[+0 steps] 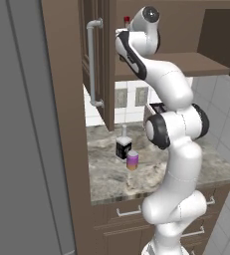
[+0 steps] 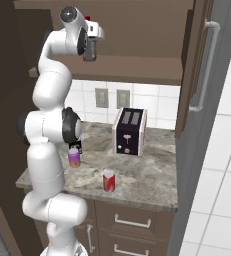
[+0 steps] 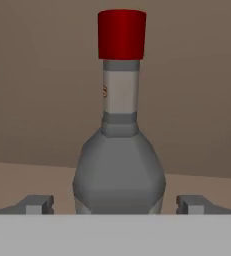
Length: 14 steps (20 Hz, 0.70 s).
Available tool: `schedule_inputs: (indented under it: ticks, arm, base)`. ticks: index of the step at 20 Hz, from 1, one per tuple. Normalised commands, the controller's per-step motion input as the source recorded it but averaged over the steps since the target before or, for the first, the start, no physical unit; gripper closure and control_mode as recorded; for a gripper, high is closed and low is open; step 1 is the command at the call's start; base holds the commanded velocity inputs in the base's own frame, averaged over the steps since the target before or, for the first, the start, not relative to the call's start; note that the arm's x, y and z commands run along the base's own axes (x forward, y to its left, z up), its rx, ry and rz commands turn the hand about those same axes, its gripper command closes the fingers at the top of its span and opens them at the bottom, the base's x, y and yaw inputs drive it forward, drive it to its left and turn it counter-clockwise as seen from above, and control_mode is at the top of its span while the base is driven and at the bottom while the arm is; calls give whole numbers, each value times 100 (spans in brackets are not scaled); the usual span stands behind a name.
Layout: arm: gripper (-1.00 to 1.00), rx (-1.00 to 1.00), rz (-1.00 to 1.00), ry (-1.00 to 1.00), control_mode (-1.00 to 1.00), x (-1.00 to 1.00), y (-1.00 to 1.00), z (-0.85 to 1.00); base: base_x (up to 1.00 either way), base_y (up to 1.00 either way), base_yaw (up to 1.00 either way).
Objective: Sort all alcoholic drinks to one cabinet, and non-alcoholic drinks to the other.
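Observation:
A rounded dark grey bottle [image 3: 119,170] with a red cap [image 3: 122,35] stands upright on the upper cabinet's shelf [image 3: 27,180]. My gripper [image 3: 116,205] is open, one fingertip [image 3: 39,204] on each side of the bottle's body, with a gap to the glass. From the base, the gripper [image 1: 120,45] [image 2: 93,37] reaches into the upper cabinet, the red cap [image 1: 127,20] [image 2: 87,18] peeking above it. On the counter stand the square black-label bottle [image 1: 123,145], the purple can [image 1: 132,160] [image 2: 74,158] and the red can [image 2: 108,180].
The upper cabinet's door [image 1: 99,64] hangs open at the left with a long handle [image 1: 92,62]. Another open door [image 2: 199,65] stands at the right. A dark toaster [image 2: 129,131] sits at the back of the stone counter [image 2: 147,180]. Drawers run below.

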Motion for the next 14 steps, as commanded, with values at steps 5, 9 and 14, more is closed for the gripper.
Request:
schedule_inputs:
  ticks: [5,9,14]
  arm:
    - [-100,0,0,0,-100,13,0,0]
    - [-100,0,0,-2,-100,-48,0,0]
    - [-100,0,0,0,-100,-99,0,-20]
  base:
    - [0,0,0]
    - [0,0,0]
    - [0,0,0]
